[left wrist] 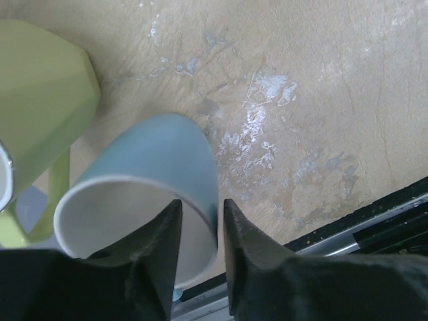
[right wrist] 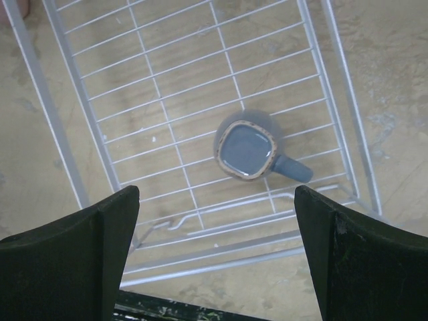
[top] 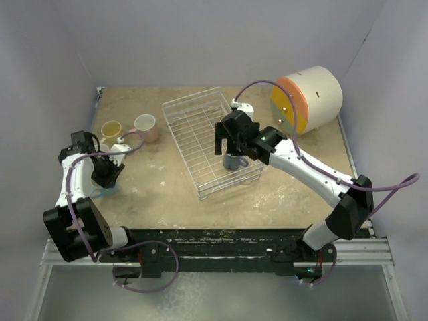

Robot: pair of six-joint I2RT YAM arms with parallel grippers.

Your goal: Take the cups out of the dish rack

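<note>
**Top view**
- dish rack [top: 194,127]: wire basket, set aslant at mid-table.
- grey-blue mug [top: 235,162]: inside the rack, in its 5 o'clock corner, partly hidden by the arm above it.
- right gripper [top: 231,150]: hangs over that mug with its jaws spread wide, holding nothing.
- cream-yellow mug [top: 110,130] and pink mug [top: 146,127]: mouths up, side by side on the table [top: 167,194] at 9 o'clock of the rack.
- left gripper [top: 105,179]: low over the table at 8 o'clock of the rack and well apart from it, at 6 o'clock of the cream-yellow mug.
- drawer unit [top: 314,93]: round, cream and orange, at 2 o'clock of the rack.

**Left wrist view**
- light blue mug [left wrist: 160,160]: on the table, out of the rack, white inside turned toward the camera.
- Left fingers [left wrist: 157,254]: a narrow gap apart, astride the mug's wall, one inside the mouth and one outside. Whether they pinch the wall cannot be told.
- lime green mug [left wrist: 40,93]: just beside the light blue mug, at its 10 o'clock. Whether they touch is unclear.

**Right wrist view**
- The grey-blue mug stands upside down on the rack's wire floor near the end rail, handle at 4 o'clock.
- Right fingers [right wrist: 73,261]: at the two sides of the view, far apart, clear of mug and wire, the mug at 1 o'clock of the gap.
</note>
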